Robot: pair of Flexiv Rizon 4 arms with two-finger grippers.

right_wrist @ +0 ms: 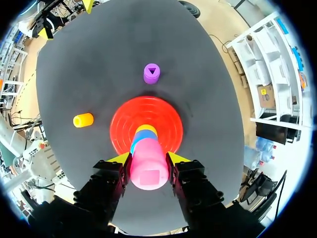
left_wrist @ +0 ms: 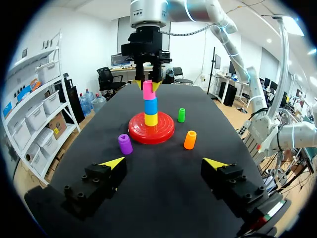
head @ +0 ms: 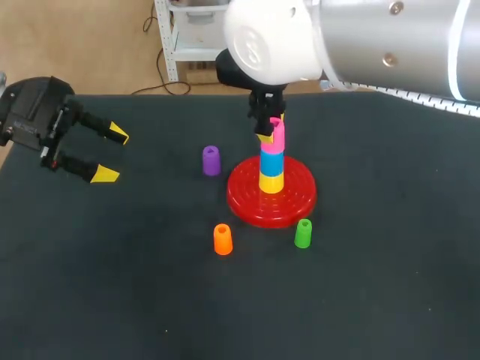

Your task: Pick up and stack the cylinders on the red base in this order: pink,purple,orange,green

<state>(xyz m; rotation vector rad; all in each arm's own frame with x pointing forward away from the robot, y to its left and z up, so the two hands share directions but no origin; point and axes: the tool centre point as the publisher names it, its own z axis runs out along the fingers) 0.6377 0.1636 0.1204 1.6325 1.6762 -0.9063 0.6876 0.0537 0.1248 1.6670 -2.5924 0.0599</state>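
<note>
white-and-silver right arm [head: 352, 37] with screws; black left end effector [head: 112, 154], yellow wedge tips.

Gripping right, splayed left.
Clamping pink cylinder [right_wrist: 148, 171] with right claw [right_wrist: 148, 158] over red base [right_wrist: 166, 119]; holding left claw [head: 112, 154] wide, well away.

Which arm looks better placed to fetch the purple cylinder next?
Probably left: the left end effector is open and empty on the small purple cylinder's side of the round red base; the right end effector is shut on the pink cylinder.
</note>
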